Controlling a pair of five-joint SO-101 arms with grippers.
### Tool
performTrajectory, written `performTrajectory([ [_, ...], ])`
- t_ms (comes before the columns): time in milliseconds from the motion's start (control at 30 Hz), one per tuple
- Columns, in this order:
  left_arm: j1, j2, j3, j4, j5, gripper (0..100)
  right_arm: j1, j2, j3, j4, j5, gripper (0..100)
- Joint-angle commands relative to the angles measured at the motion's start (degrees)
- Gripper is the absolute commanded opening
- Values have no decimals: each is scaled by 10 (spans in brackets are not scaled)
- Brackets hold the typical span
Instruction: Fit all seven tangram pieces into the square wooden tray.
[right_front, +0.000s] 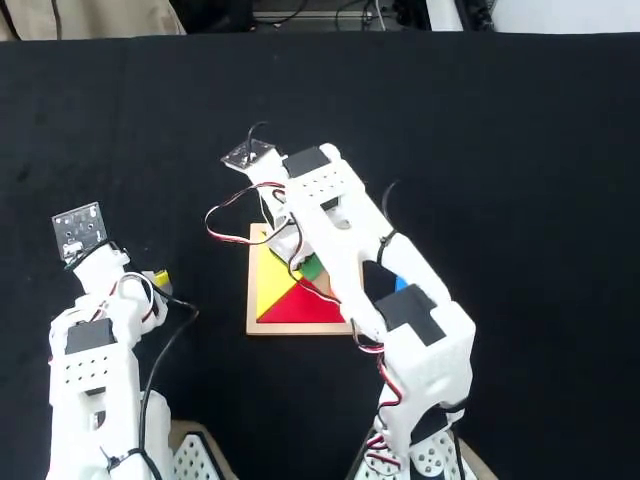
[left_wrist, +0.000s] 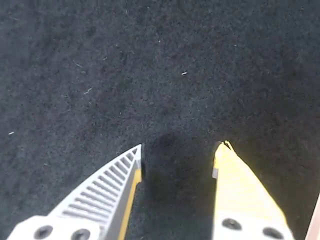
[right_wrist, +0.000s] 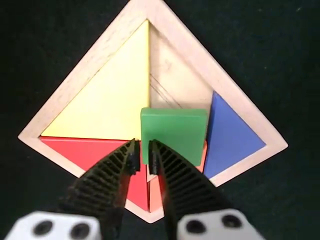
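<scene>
The square wooden tray (right_wrist: 85, 75) holds a large yellow triangle (right_wrist: 110, 95), a large red triangle (right_wrist: 80, 150) and a blue triangle (right_wrist: 227, 135). A green square (right_wrist: 174, 134) lies near the tray's middle, overlapping an orange-red piece under it. Bare wood (right_wrist: 175, 80) shows between the yellow and blue pieces. My right gripper (right_wrist: 142, 150) hovers over the tray, shut with only a thin slit between its fingers, its tips at the green square's near edge. In the high view the right arm (right_front: 330, 200) covers much of the tray (right_front: 252, 300). My left gripper (left_wrist: 177, 152) stands open over bare black cloth, left of the tray.
Black cloth covers the whole table. Both arm bases stand at the front edge (right_front: 200, 455). The right arm's wires (right_front: 225, 225) loop over the tray's far left corner.
</scene>
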Motion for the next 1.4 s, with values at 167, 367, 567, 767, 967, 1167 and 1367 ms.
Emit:
performTrajectory([
  [167,5,-2,-3,-13,-1,238,45,3,-26,-20,4,15],
  [367,5,-2,-3,-14,-1,238,38,66,-63,-24,4,15],
  [567,5,-2,-3,-14,-1,238,35,93,-125,-4,1,15],
  [767,5,-2,-3,-14,-1,238,37,94,-118,-1,1,14],
  [967,5,-2,-3,-14,-1,238,40,92,-126,47,4,11],
  [1167,5,-2,-3,-14,-1,238,41,52,-129,40,2,11],
  [1367,5,-2,-3,-14,-1,238,20,40,-116,-11,0,11],
])
